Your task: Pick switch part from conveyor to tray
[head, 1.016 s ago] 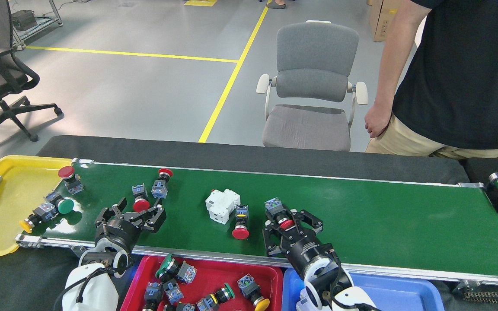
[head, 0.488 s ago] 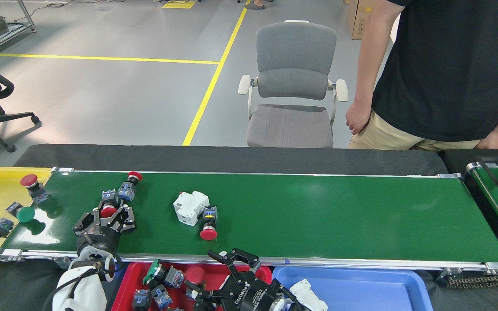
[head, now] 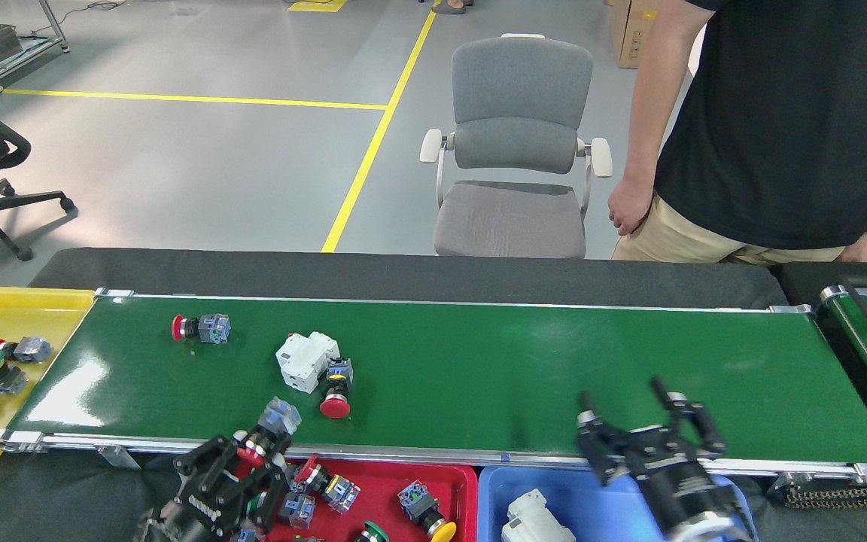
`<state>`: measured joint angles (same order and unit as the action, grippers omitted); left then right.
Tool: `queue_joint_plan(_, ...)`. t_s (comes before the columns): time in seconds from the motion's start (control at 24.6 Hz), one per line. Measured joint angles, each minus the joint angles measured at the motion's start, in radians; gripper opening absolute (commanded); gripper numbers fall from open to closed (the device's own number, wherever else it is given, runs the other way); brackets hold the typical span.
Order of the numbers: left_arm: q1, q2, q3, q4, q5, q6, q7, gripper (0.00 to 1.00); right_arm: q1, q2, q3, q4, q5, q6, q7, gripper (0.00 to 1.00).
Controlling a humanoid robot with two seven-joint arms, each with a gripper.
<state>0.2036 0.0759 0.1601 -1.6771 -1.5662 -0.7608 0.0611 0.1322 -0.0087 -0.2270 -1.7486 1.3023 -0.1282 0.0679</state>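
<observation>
Red-capped switch part with clear-blue block (head: 266, 432) slants up-right, cap low, pinched in left pincer (head: 241, 468) above conveyor rail; right pincer (head: 640, 429) spread empty.

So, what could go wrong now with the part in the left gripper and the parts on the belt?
The left gripper holds a red switch part over the conveyor rail, not yet above the red tray; released now, it may miss the tray. The white block touches another red switch, so grasping one may push the other.
</observation>
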Motion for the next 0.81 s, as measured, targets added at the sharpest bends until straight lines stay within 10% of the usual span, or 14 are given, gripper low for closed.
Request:
queue_joint_plan(0.33,0.044,-0.049,0.105,-0.019,0.000,-0.024,-0.004,1.00,0.090,-0.018,-0.111,0.000,-0.042,0.002,-0.006,0.99)
queue_joint_plan(0.53,0.060,-0.083,0.255,-0.001,-0.003,0.210,0.002,1.00,0.090,-0.041,-0.111,-0.001,-0.042,0.005,-0.007,0.99)
queue_joint_plan(0.81,0.082,-0.083,0.294,0.011,-0.003,0.278,0.005,1.00,0.090,-0.040,-0.111,-0.002,-0.042,-0.034,-0.007,0.99)
